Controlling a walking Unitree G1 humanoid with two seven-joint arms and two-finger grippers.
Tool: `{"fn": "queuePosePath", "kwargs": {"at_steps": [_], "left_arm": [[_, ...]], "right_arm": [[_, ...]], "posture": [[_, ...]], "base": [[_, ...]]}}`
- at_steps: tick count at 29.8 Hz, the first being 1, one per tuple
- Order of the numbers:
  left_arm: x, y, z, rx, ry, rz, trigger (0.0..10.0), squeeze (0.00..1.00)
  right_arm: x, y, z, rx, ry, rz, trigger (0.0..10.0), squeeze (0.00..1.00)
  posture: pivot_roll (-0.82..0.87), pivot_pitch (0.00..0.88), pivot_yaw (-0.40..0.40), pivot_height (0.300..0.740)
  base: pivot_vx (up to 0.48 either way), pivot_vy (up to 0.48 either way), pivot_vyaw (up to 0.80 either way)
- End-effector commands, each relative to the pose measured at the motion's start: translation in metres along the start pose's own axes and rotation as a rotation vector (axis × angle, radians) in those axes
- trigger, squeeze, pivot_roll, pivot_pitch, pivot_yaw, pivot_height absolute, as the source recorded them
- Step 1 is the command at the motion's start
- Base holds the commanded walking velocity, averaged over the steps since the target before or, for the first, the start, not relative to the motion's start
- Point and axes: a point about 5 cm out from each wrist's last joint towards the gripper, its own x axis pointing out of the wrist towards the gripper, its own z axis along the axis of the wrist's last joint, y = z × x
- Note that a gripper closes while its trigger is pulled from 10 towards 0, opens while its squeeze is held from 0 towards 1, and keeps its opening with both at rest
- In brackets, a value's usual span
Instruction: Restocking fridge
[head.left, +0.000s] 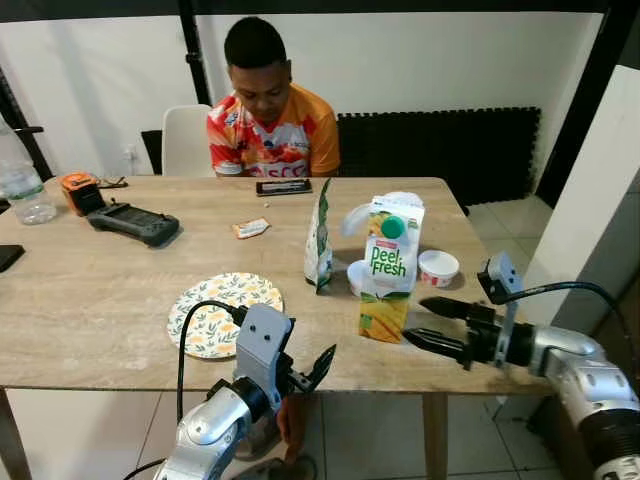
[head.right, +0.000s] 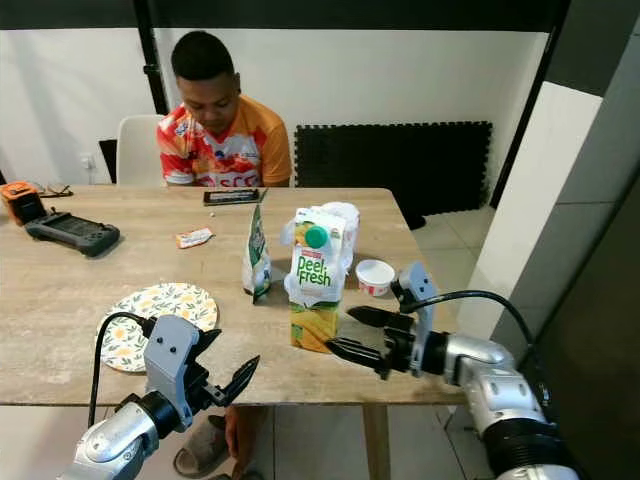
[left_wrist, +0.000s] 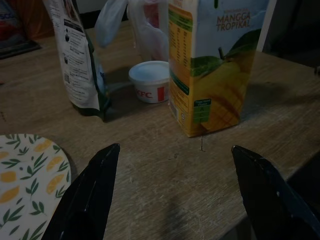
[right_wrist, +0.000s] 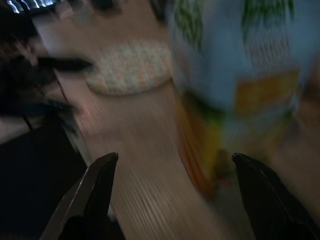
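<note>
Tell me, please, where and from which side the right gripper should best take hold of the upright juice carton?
Probably across the flat lower body of the juice carton, from the robot's right, where the right gripper hangs open beside it. The carton stands upright; its slanted top with the green cap offers poorer purchase.

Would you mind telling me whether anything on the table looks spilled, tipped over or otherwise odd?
Nothing looks spilled or toppled. The juice carton stands upright near the table's front edge, the green pouch upright beside it. The right gripper is open beside the carton, not touching it.
</note>
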Motion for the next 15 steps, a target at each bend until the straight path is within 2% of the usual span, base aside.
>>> {"fn": "queuePosePath", "kwargs": {"at_steps": [1,5,7,8,9,11,13,15], "left_arm": [[0.001,-0.004,-0.005,-0.003,0.018,-0.010,10.0,0.00],[-0.001,-0.006,-0.007,-0.006,0.022,-0.011,10.0,0.00],[-0.001,-0.006,-0.007,-0.006,0.022,-0.010,10.0,0.00],[0.000,-0.006,-0.006,-0.006,0.020,-0.010,10.0,0.00],[0.001,-0.005,-0.005,-0.005,0.018,-0.010,10.0,0.00],[0.001,-0.004,-0.005,-0.005,0.017,-0.010,10.0,0.00],[0.001,-0.003,-0.005,-0.002,0.018,-0.008,10.0,0.00],[0.001,-0.003,-0.005,-0.001,0.018,-0.003,10.0,0.00]], "right_arm": [[-0.002,-0.002,-0.011,-0.003,0.069,-0.031,10.0,0.00],[-0.004,-0.011,-0.029,-0.015,0.200,-0.170,10.0,0.00],[-0.004,-0.014,-0.031,-0.017,0.221,-0.209,10.0,0.00],[-0.003,-0.018,-0.030,-0.043,0.219,-0.272,10.0,0.00],[-0.002,-0.027,-0.023,-0.054,0.167,-0.402,10.0,0.00],[-0.001,-0.029,-0.021,-0.049,0.151,-0.432,10.0,0.00],[-0.001,-0.035,-0.012,-0.064,0.075,-0.542,10.0,0.00],[-0.001,-0.040,-0.004,-0.036,-0.012,-0.635,10.0,0.00]], "posture": [[-0.06,0.066,0.000,0.740],[-0.06,0.057,-0.003,0.740],[-0.06,0.057,-0.003,0.740],[-0.06,0.059,-0.004,0.740],[-0.06,0.062,-0.004,0.740],[-0.06,0.062,-0.004,0.740],[-0.06,0.067,-0.005,0.740],[-0.06,0.070,-0.007,0.740]], "base": [[0.000,0.000,0.00],[0.000,0.000,0.00],[0.000,0.000,0.00],[0.000,0.000,0.00],[0.000,0.000,0.00],[0.000,0.000,0.00],[0.000,0.000,0.00],[0.000,0.000,0.00]]}}
